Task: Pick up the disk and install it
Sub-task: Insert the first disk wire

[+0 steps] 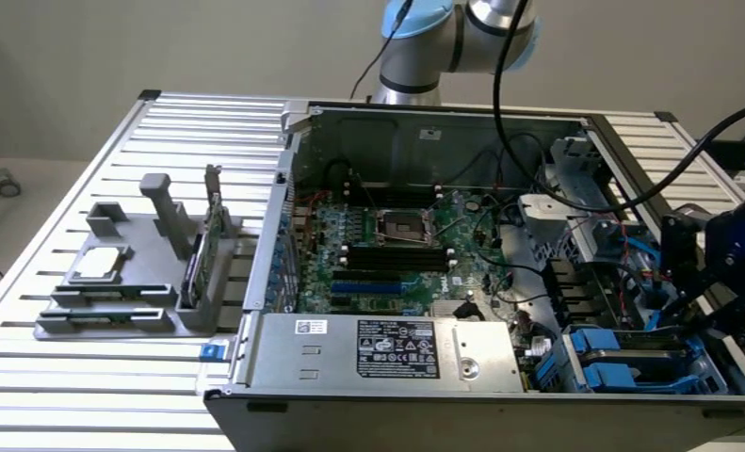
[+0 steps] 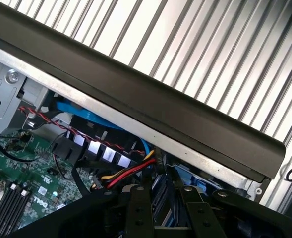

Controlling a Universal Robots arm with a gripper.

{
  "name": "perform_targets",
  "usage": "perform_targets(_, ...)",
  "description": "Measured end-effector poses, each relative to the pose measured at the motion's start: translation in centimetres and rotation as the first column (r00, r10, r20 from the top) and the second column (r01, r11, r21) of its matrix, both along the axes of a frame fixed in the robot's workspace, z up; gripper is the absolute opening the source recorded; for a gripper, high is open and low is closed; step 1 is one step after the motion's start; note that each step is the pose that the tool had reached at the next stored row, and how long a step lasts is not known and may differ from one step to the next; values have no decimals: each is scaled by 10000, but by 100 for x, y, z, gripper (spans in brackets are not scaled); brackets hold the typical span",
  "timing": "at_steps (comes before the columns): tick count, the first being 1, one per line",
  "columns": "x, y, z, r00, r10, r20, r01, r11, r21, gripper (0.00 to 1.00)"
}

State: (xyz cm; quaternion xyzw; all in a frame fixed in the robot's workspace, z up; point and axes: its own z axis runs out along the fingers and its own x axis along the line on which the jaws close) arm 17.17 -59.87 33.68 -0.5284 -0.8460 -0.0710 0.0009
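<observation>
Dark fingers (image 2: 137,210) stand part open and empty, over the drive bay (image 1: 617,363) in the case's (image 1: 473,419) near corner, on the exterior view's right. The disk seems stiff, rather heavy and sensitive to knocks, so a firm hold on its flat sides looks best.

Your disk (image 2: 160,207) is not in the narrow gap of the end effector (image 2: 162,192), so you see just the dark inside of the case there with a hint of blue drive bay. The empty end effector is low over the drive bay (image 1: 623,363) in the corner of the open computer case (image 1: 284,198), at the exterior view's right by the front panel. You cannot tell whether the disk is already seated among the blue carriers there.
</observation>
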Motion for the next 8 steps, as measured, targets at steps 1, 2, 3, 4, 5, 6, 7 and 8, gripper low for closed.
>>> perform_targets(1,0,8,-2,10000,-23,1,23,10000,-1,28)
perform_targets(2,-1,20,-5,10000,-40,0,40,10000,1,28)
perform_targets(3,-1,33,-7,10000,-49,1,49,10000,5,28)
perform_targets(4,0,48,-9,10000,-53,1,53,10000,6,28)
perform_targets(5,0,64,-8,10000,-56,1,56,10000,3,28)
perform_targets(6,0,80,-9,10000,-58,1,58,10000,2,28)
perform_targets(7,0,95,-9,10000,-60,0,60,10000,4,28)
perform_targets(8,0,106,-9,10000,-62,0,62,10000,2,28)
